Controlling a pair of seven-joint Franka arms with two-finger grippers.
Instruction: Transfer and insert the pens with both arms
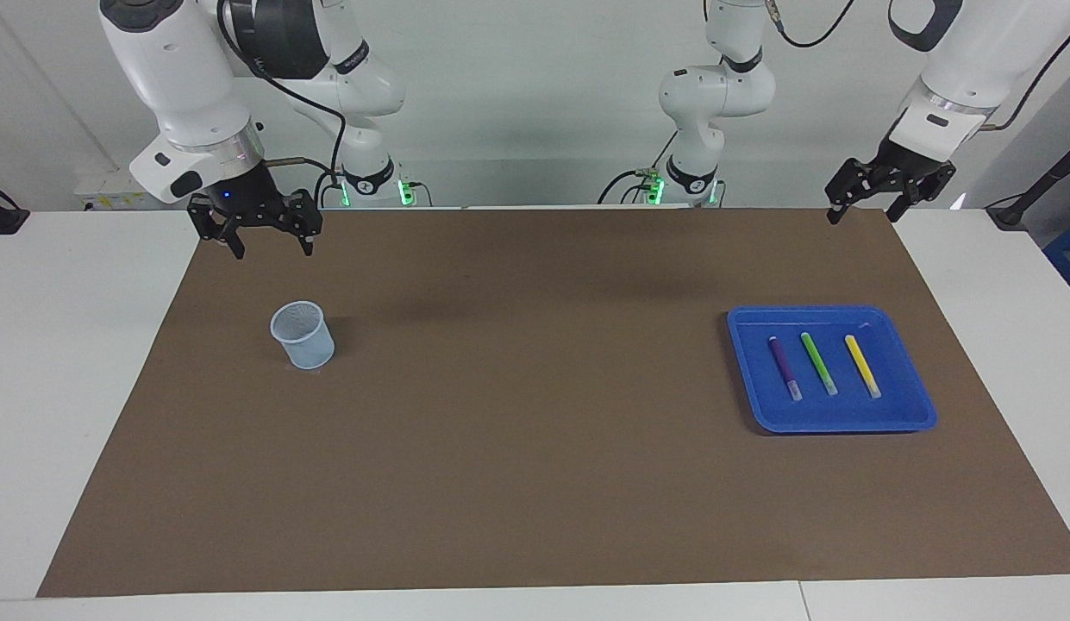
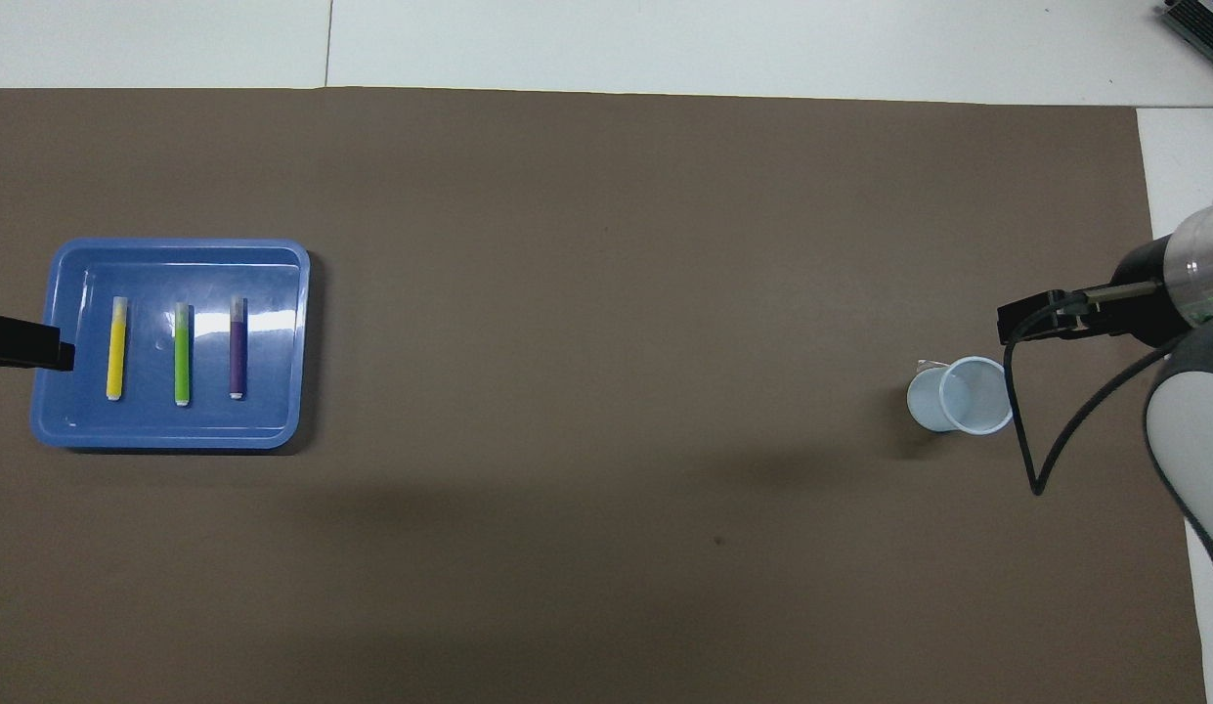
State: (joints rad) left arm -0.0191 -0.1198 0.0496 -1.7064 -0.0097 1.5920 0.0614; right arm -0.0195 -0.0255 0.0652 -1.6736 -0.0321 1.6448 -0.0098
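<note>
Two arms stand at the robots' end of the tabletop [image 1: 86, 362], each with its end effector raised and holding nothing. Left end effector [image 1: 875, 203]: it hangs high over the brown mat near the tray, toward the left arm's end of the tabletop, with its fingers spread apart. In the overhead view only a black tip shows at the frame's edge, overlapping the tray's side. Right end effector [image 1: 269, 241]: it hangs high over the mat near the cup, toward the right arm's end, fingers likewise spread apart; from above it shows as a black block close to the cup.

A pale blue cup [image 1: 303, 335] stands upright on the mat toward the right arm's end, its mouth open upward. It is clear of the right end effector.

At roughly the same depth and a little farther out, a blue tray [image 1: 832, 420] rests flat on the mat toward the left arm's end, well apart from the cup. Three pens lie inside it, side by side, apart from one another and roughly parallel. Purple pen [image 1: 784, 366]: the one closest to the tabletop's middle. Green pen [image 1: 818, 363]: between the other two. Yellow pen [image 1: 862, 365]: the one closest to the left arm's end. Each pen's pale end points away from the robots.
</note>
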